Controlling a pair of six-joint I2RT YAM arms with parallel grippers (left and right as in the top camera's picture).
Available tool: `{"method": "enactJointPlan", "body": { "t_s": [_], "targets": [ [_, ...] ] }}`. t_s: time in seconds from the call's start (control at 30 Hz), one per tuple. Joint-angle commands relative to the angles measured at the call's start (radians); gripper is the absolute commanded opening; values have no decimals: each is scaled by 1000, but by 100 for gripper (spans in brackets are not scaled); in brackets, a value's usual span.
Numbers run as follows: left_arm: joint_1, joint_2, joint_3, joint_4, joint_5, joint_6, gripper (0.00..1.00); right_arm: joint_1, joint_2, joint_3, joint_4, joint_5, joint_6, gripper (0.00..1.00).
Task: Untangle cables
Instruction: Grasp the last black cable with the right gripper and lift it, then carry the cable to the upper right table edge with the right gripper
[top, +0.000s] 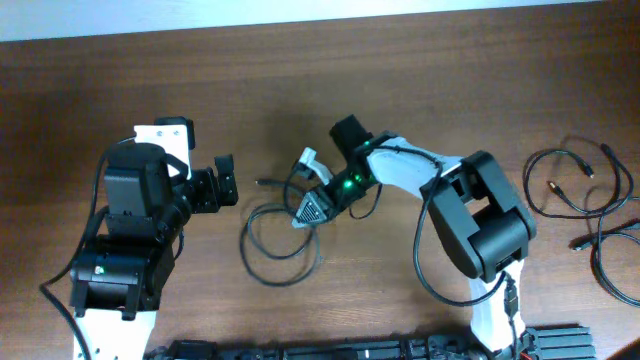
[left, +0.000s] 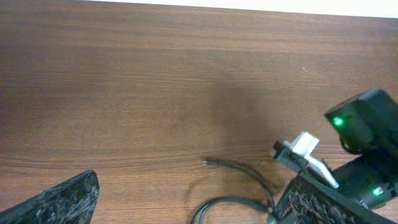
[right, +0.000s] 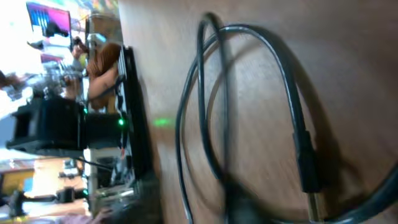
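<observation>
A loose loop of thin black cables (top: 272, 240) lies on the brown table at centre, with one plug end (top: 262, 183) pointing left. My right gripper (top: 311, 210) is down on the right side of this loop and is closing on a cable strand. In the blurred right wrist view the cables (right: 273, 56) arch across the wood, a plug (right: 309, 168) lies at the right, and strands run into the gripper (right: 236, 208) at the bottom. My left gripper (top: 222, 183) stands open and holds nothing, just left of the loop. Its view shows the cable end (left: 239, 168) beyond its wide fingers (left: 59, 199).
A second bunch of thin black cables (top: 585, 190) lies spread out at the table's far right. A dark rail with equipment (top: 350, 350) runs along the front edge. The right arm's black and white body (top: 485, 225) stands between the two bunches.
</observation>
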Motion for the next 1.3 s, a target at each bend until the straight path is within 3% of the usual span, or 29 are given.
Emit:
{"method": "enactJointPlan", "body": {
  "t_s": [0.0, 0.2, 0.37, 0.53, 0.77, 0.97, 1.27],
  "targets": [
    [5, -2, 6, 2, -7, -13, 99, 16, 16, 2, -4, 8, 43, 4],
    [5, -2, 6, 2, -7, -13, 99, -35, -20, 10, -51, 34, 92, 4],
    [5, -2, 6, 2, -7, -13, 99, -112, -107, 113, -255, 327, 92, 4],
    [5, -2, 6, 2, -7, -13, 99, -233, -219, 346, -476, 573, 95, 4],
    [5, -2, 6, 2, -7, -13, 99, -464, -278, 759, -594, 660, 144, 4],
    [5, -2, 6, 2, -7, -13, 99, -649, -278, 977, -550, 740, 144, 4],
    [5, -2, 6, 2, -7, -13, 99, -852, -272, 987, -341, 855, 166, 4]
  ]
}}
